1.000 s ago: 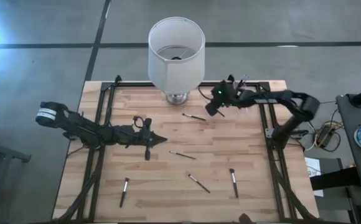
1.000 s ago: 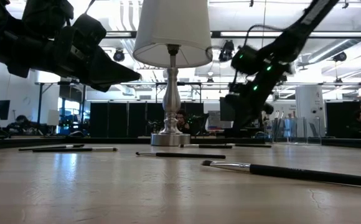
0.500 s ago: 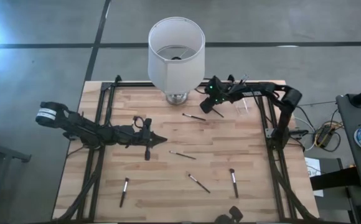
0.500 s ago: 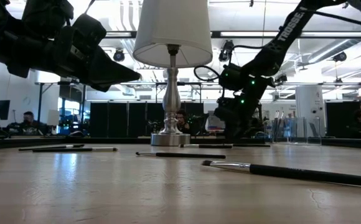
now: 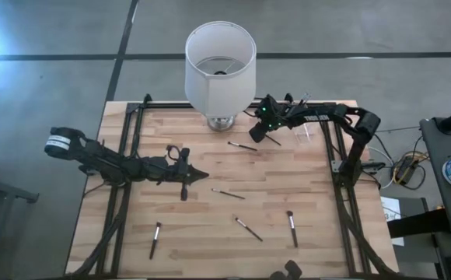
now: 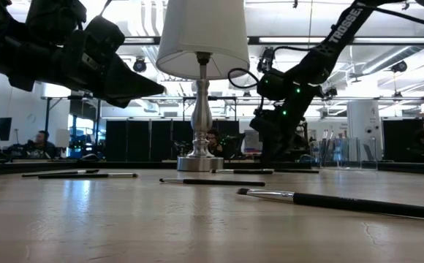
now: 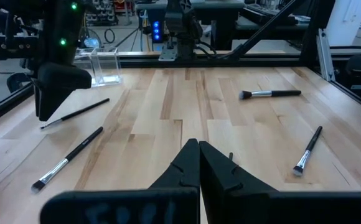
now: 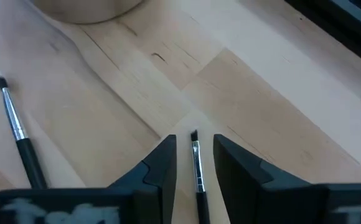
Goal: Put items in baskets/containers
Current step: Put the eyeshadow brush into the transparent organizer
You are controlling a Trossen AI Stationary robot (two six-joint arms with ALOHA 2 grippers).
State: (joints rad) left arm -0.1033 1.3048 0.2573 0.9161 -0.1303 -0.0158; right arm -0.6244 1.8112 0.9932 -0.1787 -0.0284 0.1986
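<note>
One thin brush (image 8: pixel 197 163) lies flat on the wooden table (image 5: pixel 210 233) near the lamp base (image 5: pixel 222 122), between the parted fingers of the right gripper (image 8: pixel 193 163) — not yet pinched. It should settle lower, centre on the handle, then close gently before lifting toward the clear cup (image 5: pixel 306 130) just beside it. Left gripper (image 7: pixel 198 163) waits mid-table, clenched on nothing.

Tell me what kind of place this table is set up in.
Most likely a robotics lab or workshop. Two dark robot arms work over a wooden table in a metal frame, the low view shows a big hall with ceiling lights and people at desks, and equipment with cables stands beside the table.
</note>
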